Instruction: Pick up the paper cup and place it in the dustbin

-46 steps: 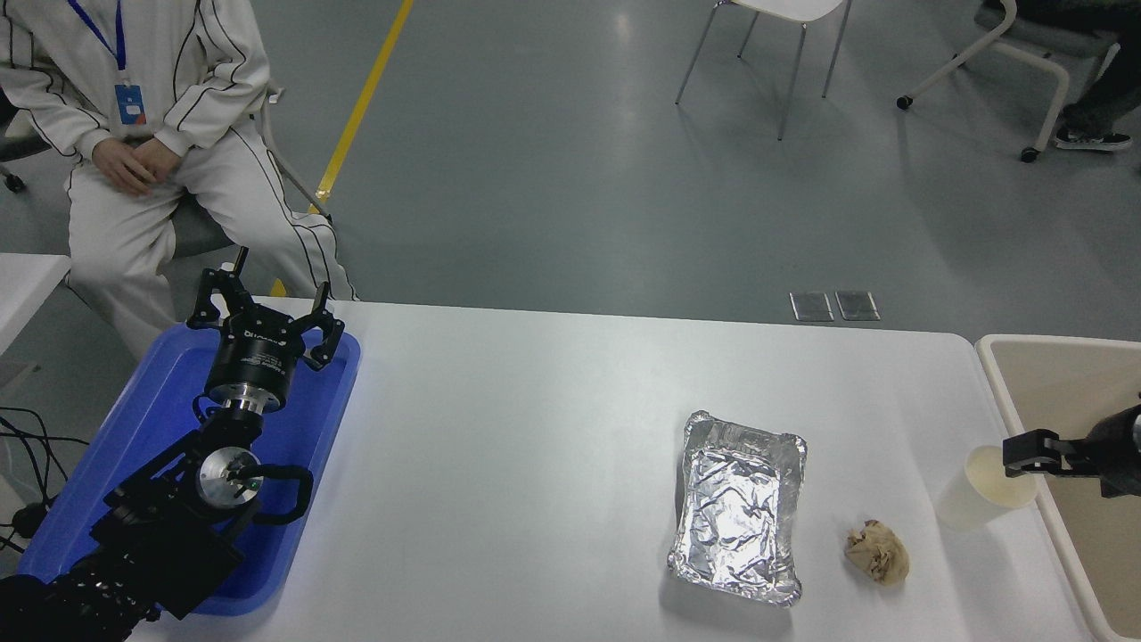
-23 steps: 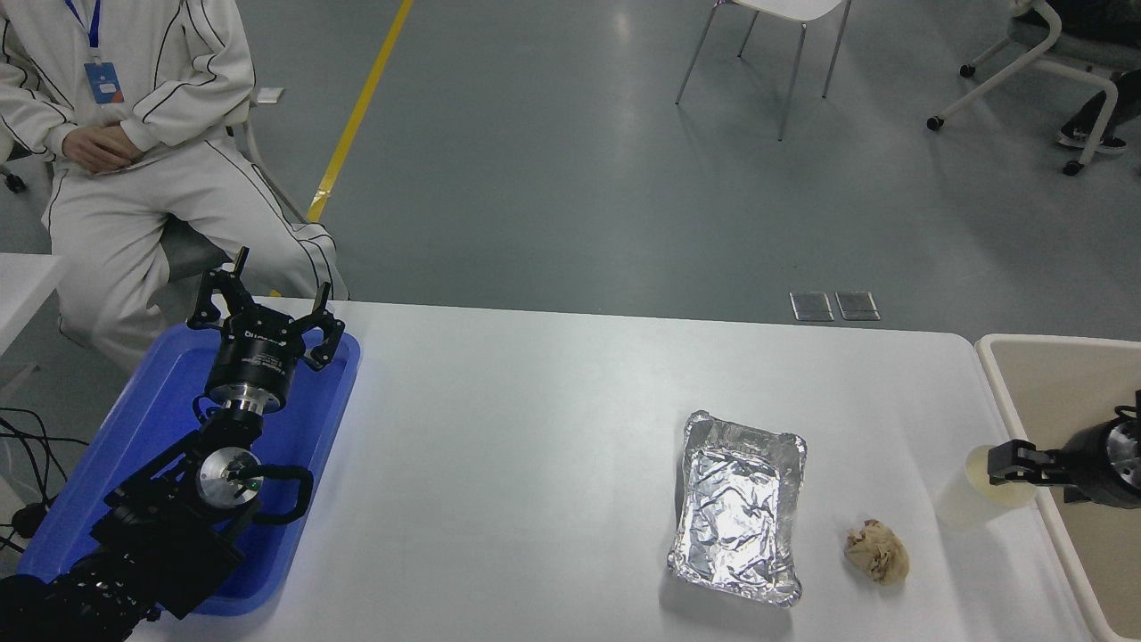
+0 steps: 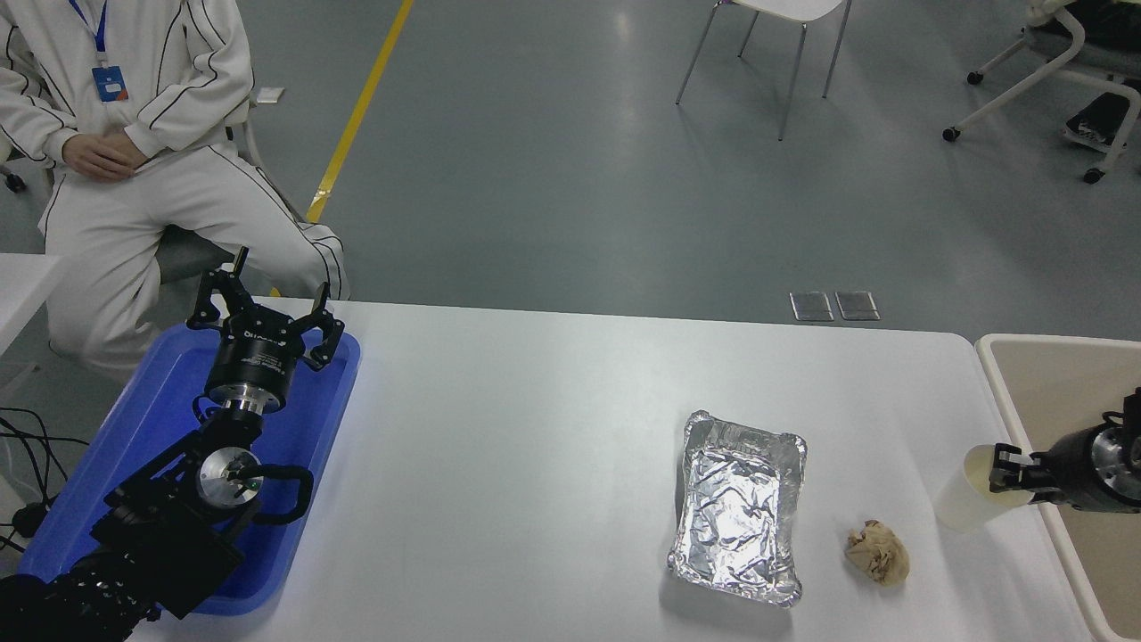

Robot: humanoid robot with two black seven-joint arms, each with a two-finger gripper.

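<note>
Where the table [image 3: 553, 428] ends at about four o'clock, the cup [image 3: 967, 495] stands near the edge, upright, its rim at the top. The right gripper [image 3: 1005, 468] comes in from three o'clock, over the bin [image 3: 1061, 383], and its black fingertips sit right at the cup's rim, one finger [image 3: 1007, 457] across the mouth. From here I cannot tell whether the fingers are pinching the rim or only touching it. The bin lies just beside the cup, off the table's right edge.

At five o'clock from the table's middle sits a foil tray [image 3: 738, 508], and between it and the cup a brown wad [image 3: 878, 553], apart from both.

The left gripper [image 3: 264, 308] hangs over a blue tray [image 3: 151, 401] at nine o'clock, fingers spread and holding nothing. A person [image 3: 134, 134] in white sits beyond the table at eleven o'clock.
</note>
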